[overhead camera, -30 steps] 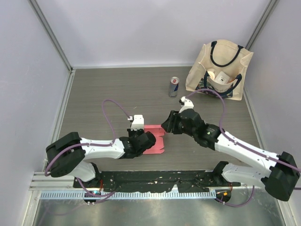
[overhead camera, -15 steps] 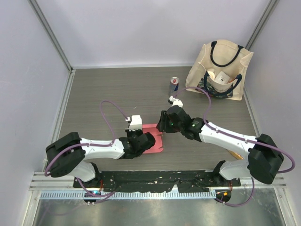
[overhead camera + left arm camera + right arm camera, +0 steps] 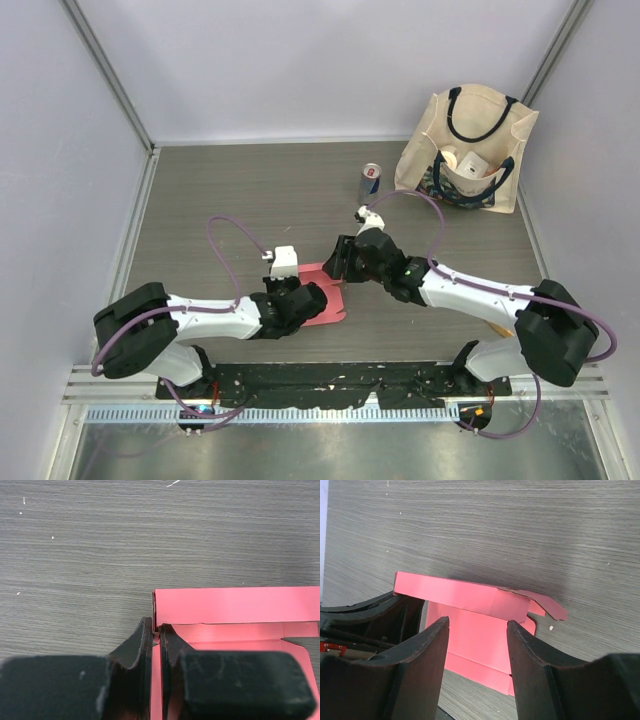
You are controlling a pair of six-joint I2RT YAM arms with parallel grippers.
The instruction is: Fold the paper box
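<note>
As the right arm swung in: over the last second the right gripper came from the right toward frame centre and now sits at the upper-right edge of the paper box. Reads as the second hand arriving to work a flap; fold barely started.
left gripper: lower centre of top view, fingers closed to a slit with the pink card wall pinched between them at the box's left corner; shifted slightly left since.
paper box: just below frame centre on the table, mostly flat, one long wall standing up, loose tab sticking out at its right end.
right gripper: half open, holding nothing; in the wrist view the raised wall lies just past the fingertips, across the gap, not touched.
box vs grippers: between the two, left one on it, right one just beside.
can: above centre, well apart.
tote bag: upper right, out of play.
</note>
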